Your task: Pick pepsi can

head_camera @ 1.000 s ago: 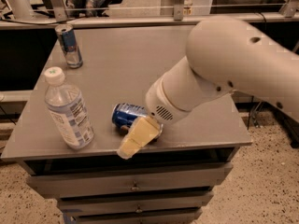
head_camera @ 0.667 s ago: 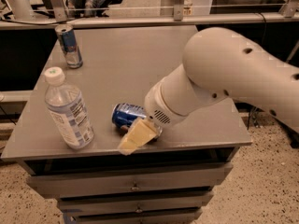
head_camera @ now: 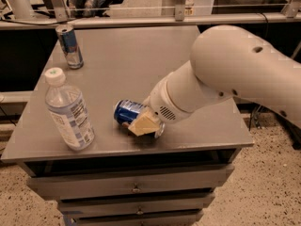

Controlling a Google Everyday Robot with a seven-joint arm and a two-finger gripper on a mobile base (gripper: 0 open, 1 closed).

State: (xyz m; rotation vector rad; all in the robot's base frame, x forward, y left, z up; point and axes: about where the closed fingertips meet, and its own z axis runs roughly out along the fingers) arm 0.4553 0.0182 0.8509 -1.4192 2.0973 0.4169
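The pepsi can [head_camera: 125, 111], deep blue with white lettering, lies on its side near the front edge of the grey cabinet top [head_camera: 141, 65]. My gripper [head_camera: 139, 121] is down on it from the right. A beige finger [head_camera: 143, 125] lies across the can's front side, and the other finger is hidden behind the can. The fingers are closing on the can, which still rests on the surface. My large white arm [head_camera: 225, 74] covers the can's right end and the right part of the top.
A clear water bottle with a white cap [head_camera: 68, 112] stands at the front left, close to the can. A slim blue-and-silver can [head_camera: 69, 46] stands at the back left corner. A rail [head_camera: 141, 20] runs behind the top. Drawers [head_camera: 136, 187] are below.
The beige finger has drawn in from the front edge up against the can. The arm has shifted slightly. The pepsi can has shifted slightly; the bottle and slim can have stayed in place.
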